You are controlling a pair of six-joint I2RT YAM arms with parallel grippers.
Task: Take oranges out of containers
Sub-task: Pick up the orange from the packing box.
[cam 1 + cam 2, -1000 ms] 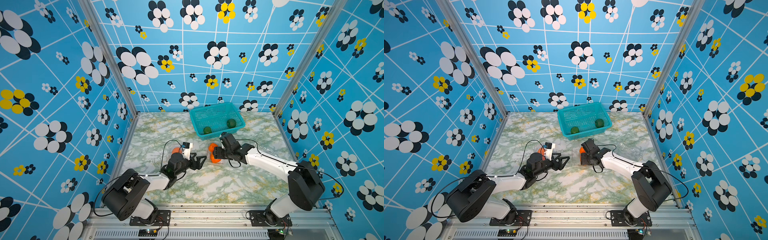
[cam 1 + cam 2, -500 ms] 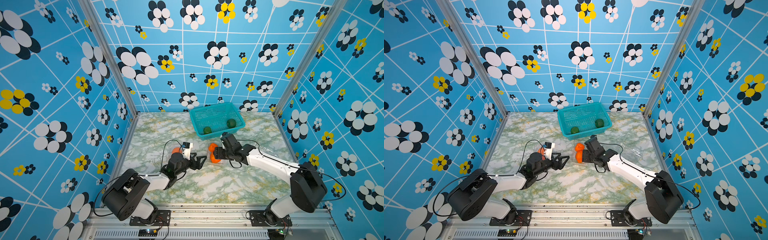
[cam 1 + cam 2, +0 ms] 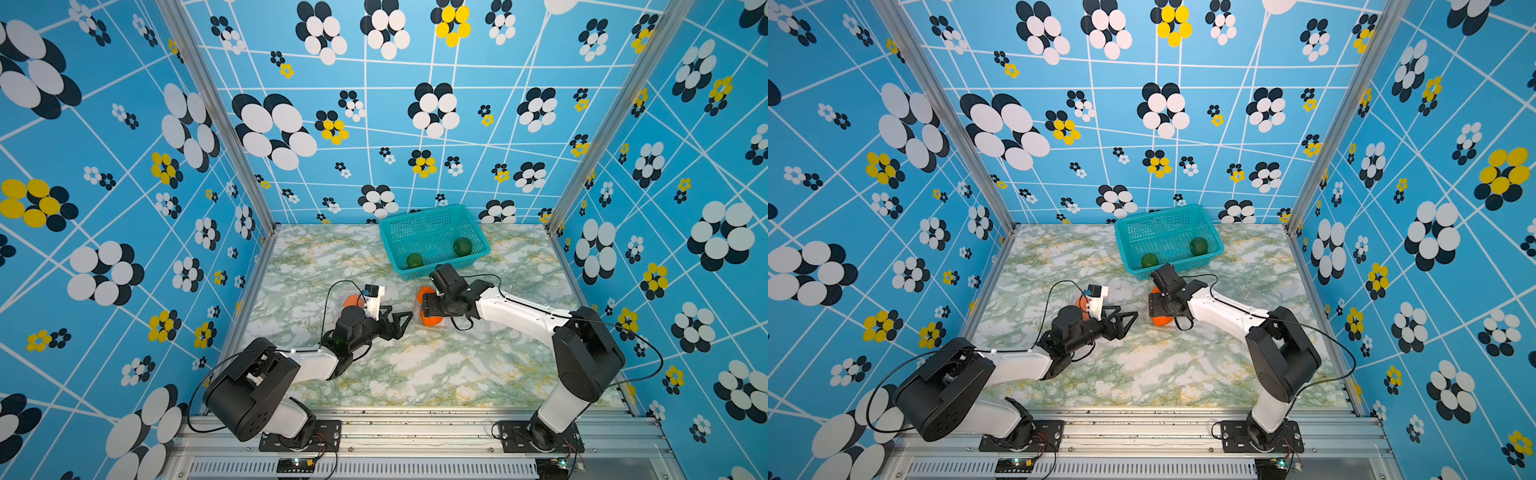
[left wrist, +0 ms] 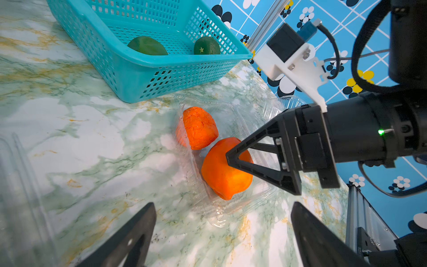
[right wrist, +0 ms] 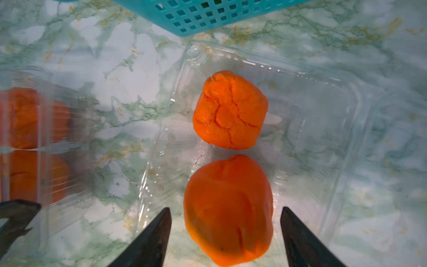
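Blue flowered walls close in a marbled green-and-white worktop. Nearest the bases, the left gripper hangs low with its fingers spread and nothing between them. It points at the open container but stops just short of its edge.

At that container the right gripper reaches down from above. Its fingers are released and stand on either side of the nearer orange, with a sliver of gap showing on each flank in the right wrist view. That straddle is what the coming move turns on: the fruit already lies squarely between the fingers, so the right arm looks much the better placed to close and lift.

The second orange lies straight beyond the first, along the tray's long axis, which runs away from the fingers toward the basket.

Off to the left arm's side, a lidded container holds two more oranges.

Farthest back sits the teal basket with two green fruits.
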